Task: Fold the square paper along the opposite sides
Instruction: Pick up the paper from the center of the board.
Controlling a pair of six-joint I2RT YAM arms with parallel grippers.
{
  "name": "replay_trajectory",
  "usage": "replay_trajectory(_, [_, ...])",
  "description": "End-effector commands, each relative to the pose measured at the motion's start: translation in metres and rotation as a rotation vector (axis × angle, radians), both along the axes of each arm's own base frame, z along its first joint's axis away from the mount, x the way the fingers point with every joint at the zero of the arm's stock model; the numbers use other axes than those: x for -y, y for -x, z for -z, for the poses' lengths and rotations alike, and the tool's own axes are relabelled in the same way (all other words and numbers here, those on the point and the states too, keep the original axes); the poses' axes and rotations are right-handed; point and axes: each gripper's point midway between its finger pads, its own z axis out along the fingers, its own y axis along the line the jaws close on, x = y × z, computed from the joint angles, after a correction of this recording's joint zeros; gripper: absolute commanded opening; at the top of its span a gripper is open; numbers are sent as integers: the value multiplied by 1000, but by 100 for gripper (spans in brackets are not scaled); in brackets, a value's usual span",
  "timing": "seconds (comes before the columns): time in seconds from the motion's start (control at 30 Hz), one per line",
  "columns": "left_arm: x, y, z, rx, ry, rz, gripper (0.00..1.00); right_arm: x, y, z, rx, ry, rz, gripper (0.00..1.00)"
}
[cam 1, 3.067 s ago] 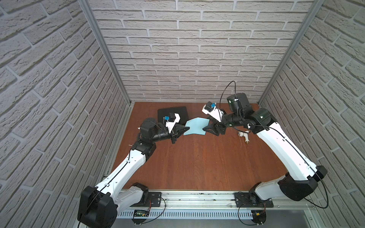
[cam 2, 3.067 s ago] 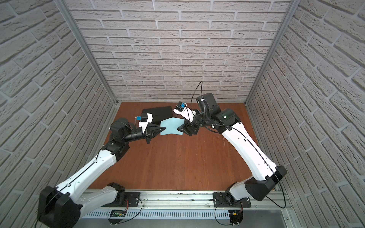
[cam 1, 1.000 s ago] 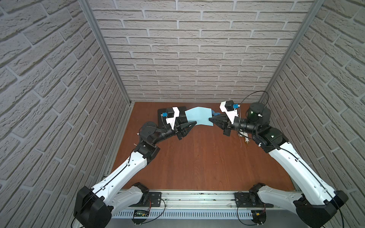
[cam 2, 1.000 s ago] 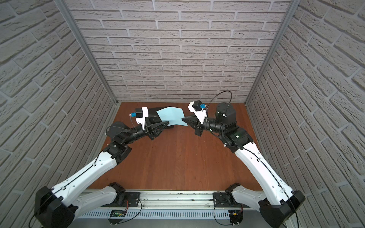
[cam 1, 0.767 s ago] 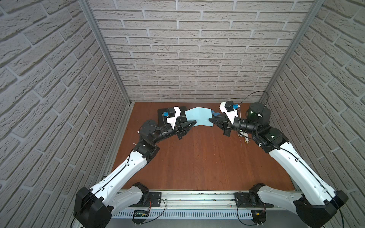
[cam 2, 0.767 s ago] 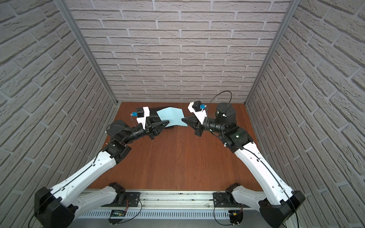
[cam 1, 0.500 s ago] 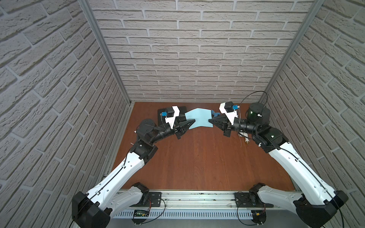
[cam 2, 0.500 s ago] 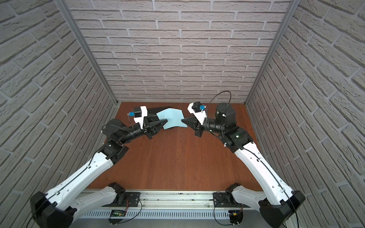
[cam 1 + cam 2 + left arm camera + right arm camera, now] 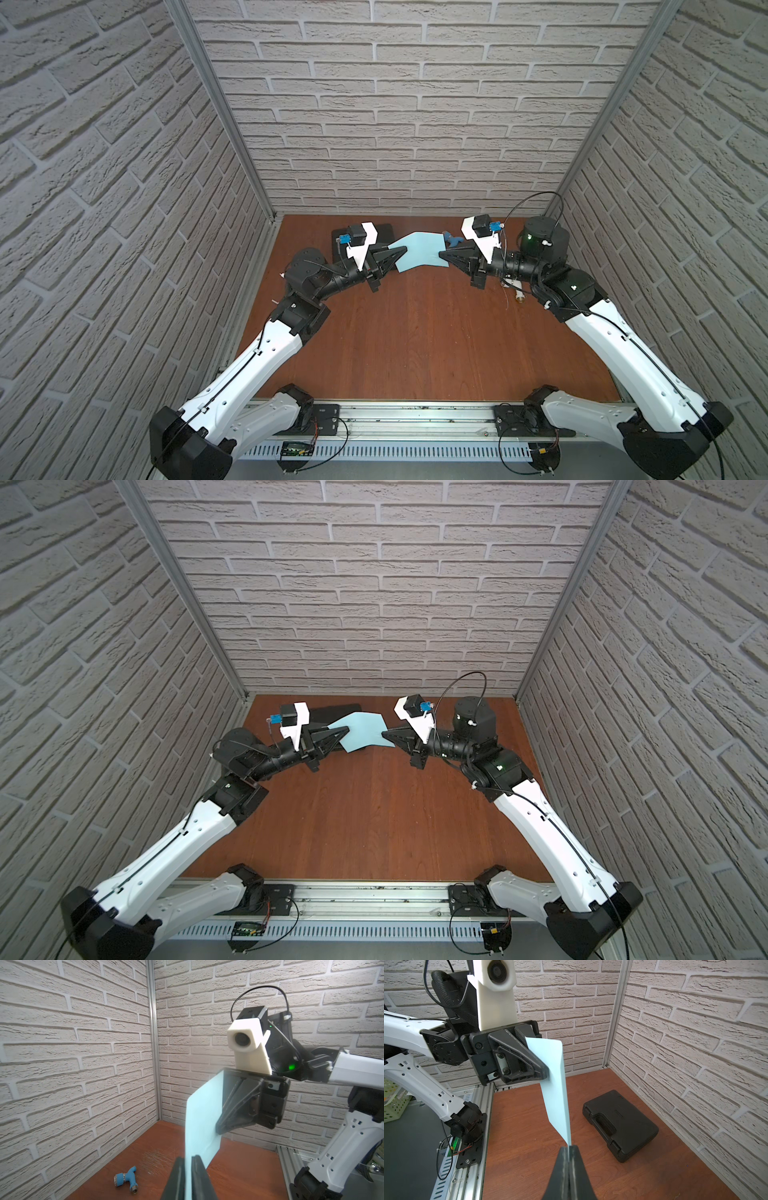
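The square paper point(image 9: 419, 251) point(image 9: 361, 731), a light blue sheet, hangs in the air above the back of the table, stretched between both grippers and slightly bent. My left gripper point(image 9: 404, 249) point(image 9: 188, 1158) is shut on its left edge; the sheet point(image 9: 202, 1118) runs up from between the two dark fingers. On the opposite edge my right gripper point(image 9: 441, 253) point(image 9: 568, 1147) is shut, its fingers pressed together on the paper point(image 9: 556, 1084). Each wrist view shows the other gripper clamped on the far edge.
A black plastic case point(image 9: 620, 1124) point(image 9: 384, 230) lies on the table at the back left, below and behind the left gripper. A small blue tap-shaped fitting point(image 9: 126, 1178) point(image 9: 451, 239) lies at the back near the wall. A small white fitting point(image 9: 515, 291) lies under the right arm.
The left gripper has kept its hold on the paper's left edge. The right gripper has closed on the opposite edge. The paper was lifted toward the back earlier.
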Motion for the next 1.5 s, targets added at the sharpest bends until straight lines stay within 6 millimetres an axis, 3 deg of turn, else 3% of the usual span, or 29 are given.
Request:
replay_trajectory(0.0, [-5,5,-14,55,12,-1,6,2,8,-13,46,-16,-19,3])
replay_trajectory(0.13, [-6,5,-15,59,17,-7,5,2,8,-13,45,-17,-19,3])
replay_trajectory(0.3, [-8,5,-13,60,21,-13,17,2,8,-12,44,-17,-20,3])
replay_trajectory(0.47, [-9,6,-12,61,21,-14,21,1,8,-12,44,-17,-22,3])
replay_trajectory(0.67, [-8,6,-11,61,20,-10,13,1,9,-12,44,-18,-23,3])
replay_trajectory(0.8, [-8,5,-9,59,18,-11,0,1,9,-13,45,-21,-24,3])
replay_trajectory(0.9, [-7,4,-12,61,20,-10,0,1,11,-14,43,-26,-32,3])
replay_trajectory(0.93, [-8,3,-13,64,19,-10,0,1,11,-15,39,-30,-31,6])
replay_trajectory(1.03, [-5,2,-24,77,3,5,0,0,15,-15,38,-23,-54,48])
replay_trajectory(1.07, [-4,2,-27,76,-15,15,0,1,17,-17,47,-12,-57,57])
replay_trajectory(1.13, [-2,1,-34,78,-62,34,0,5,20,-22,69,12,-57,66])
replay_trajectory(1.47, [-14,4,-44,36,-160,134,0,30,18,-63,165,7,-44,66])
